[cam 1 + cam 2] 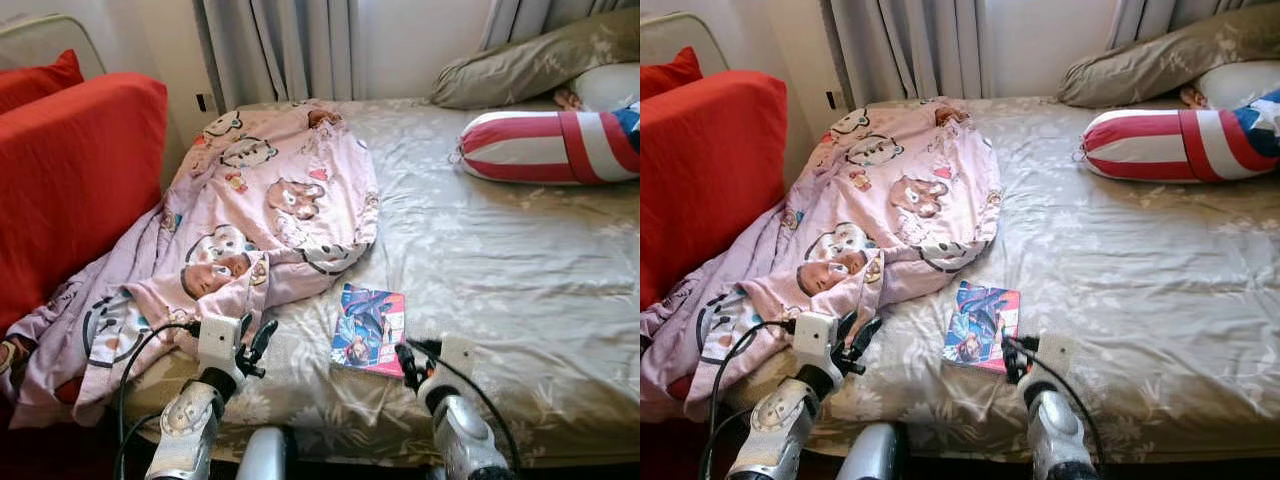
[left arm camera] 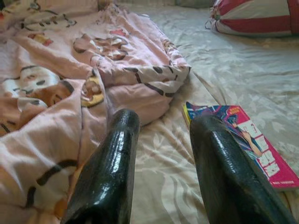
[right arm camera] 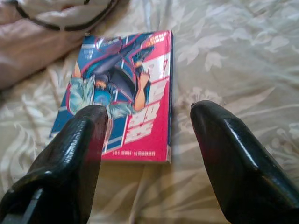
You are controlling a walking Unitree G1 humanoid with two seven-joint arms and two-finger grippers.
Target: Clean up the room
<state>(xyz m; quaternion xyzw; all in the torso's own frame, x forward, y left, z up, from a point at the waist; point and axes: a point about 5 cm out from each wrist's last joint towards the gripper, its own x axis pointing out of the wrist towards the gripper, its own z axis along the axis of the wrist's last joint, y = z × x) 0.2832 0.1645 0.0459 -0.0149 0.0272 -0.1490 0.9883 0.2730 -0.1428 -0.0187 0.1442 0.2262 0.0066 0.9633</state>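
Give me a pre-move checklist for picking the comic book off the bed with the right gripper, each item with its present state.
1. Right gripper open: ok, its two fingers stand apart.
2. Aimed at the comic book: ok, the book's near edge lies between and just beyond the fingers.
3. Book free of clutter: ok, it lies flat on the bed sheet, apart from the pink blanket.
4. Fingers straddling the book: not ok, one finger overlaps the cover rather than clearing its edge.
5. Left gripper out of the way: ok, open, over the blanket edge beside the book.
6. Contact with the book: cannot tell.
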